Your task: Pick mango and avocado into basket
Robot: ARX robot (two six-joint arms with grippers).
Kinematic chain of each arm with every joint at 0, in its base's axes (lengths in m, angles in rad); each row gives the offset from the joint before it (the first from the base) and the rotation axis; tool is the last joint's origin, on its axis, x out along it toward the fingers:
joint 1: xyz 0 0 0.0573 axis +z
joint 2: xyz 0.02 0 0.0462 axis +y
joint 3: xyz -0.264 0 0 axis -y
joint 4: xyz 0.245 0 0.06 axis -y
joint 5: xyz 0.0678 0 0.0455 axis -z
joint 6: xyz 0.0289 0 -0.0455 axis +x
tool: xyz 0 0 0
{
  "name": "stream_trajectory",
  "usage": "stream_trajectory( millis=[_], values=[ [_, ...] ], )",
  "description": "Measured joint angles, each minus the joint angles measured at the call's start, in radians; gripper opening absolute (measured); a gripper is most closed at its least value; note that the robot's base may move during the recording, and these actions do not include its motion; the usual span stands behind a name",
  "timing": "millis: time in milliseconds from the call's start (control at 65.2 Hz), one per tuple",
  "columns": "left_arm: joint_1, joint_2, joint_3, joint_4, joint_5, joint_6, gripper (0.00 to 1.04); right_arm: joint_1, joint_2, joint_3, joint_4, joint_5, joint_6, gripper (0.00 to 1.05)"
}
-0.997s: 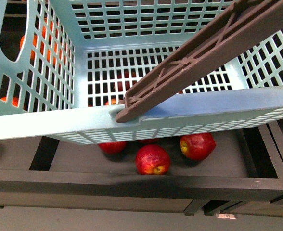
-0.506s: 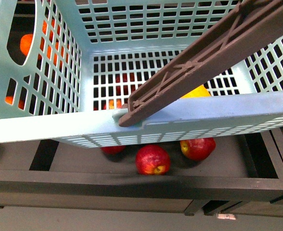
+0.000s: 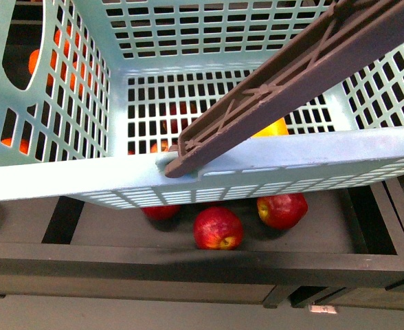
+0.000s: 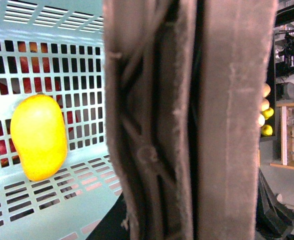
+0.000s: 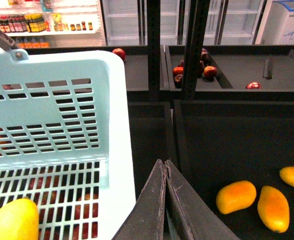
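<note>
The turquoise basket (image 3: 188, 172) fills the front view, held up with its brown handle (image 3: 284, 75) crossing it. A yellow mango (image 4: 38, 137) lies on its slotted floor, also seen in the front view (image 3: 274, 128) and the right wrist view (image 5: 12, 221). The left gripper is shut on the basket's handle (image 4: 187, 125), which hides its jaws. The right gripper (image 5: 164, 167) is shut and empty, just outside the basket wall (image 5: 112, 125), above a dark tray. No avocado shows in any view.
Red apples (image 3: 217, 227) lie in a dark bin below the basket, oranges (image 3: 36, 60) behind its left wall. Several loose mangoes (image 5: 236, 196) lie in the dark tray beside the right gripper. More apples (image 5: 209, 71) sit in far bins.
The mango has come into the basket and settled on its floor. The basket has shifted slightly in the front view.
</note>
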Motion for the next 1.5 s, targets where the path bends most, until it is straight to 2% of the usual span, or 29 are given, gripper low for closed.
stream_trajectory(
  millis=[77, 153, 475, 767, 813, 935, 951, 1012, 1503],
  values=[
    [0.0, 0.0, 0.0, 0.0, 0.0, 0.001, 0.14, -0.045, -0.039, -0.034, -0.002, -0.06, 0.0, 0.02],
    [0.0, 0.0, 0.0, 0.0, 0.0, 0.0, 0.14, -0.068, -0.077, -0.063, -0.01, -0.062, 0.0, 0.02],
    [0.0, 0.0, 0.0, 0.0, 0.0, 0.0, 0.14, -0.071, -0.237, -0.153, -0.084, -0.067, -0.002, 0.03],
    [0.0, 0.0, 0.0, 0.0, -0.002, 0.0, 0.14, -0.071, -0.254, -0.158, -0.087, -0.067, -0.002, 0.5],
    [0.0, 0.0, 0.0, 0.0, -0.002, 0.001, 0.14, -0.071, -0.254, -0.158, -0.087, -0.067, -0.002, 0.62],
    [0.0, 0.0, 0.0, 0.0, 0.0, 0.0, 0.14, -0.071, -0.254, -0.158, -0.087, -0.066, -0.002, 0.81],
    [0.0, 0.0, 0.0, 0.0, 0.0, 0.001, 0.14, -0.071, -0.254, -0.158, -0.087, -0.066, -0.002, 0.88],
    [0.0, 0.0, 0.0, 0.0, 0.0, 0.001, 0.14, -0.071, -0.254, -0.158, -0.087, -0.067, -0.002, 0.97],
    [-0.01, 0.0, 0.0, 0.0, 0.015, -0.004, 0.14, -0.074, -0.256, -0.159, -0.088, -0.066, -0.002, 0.96]
  ],
)
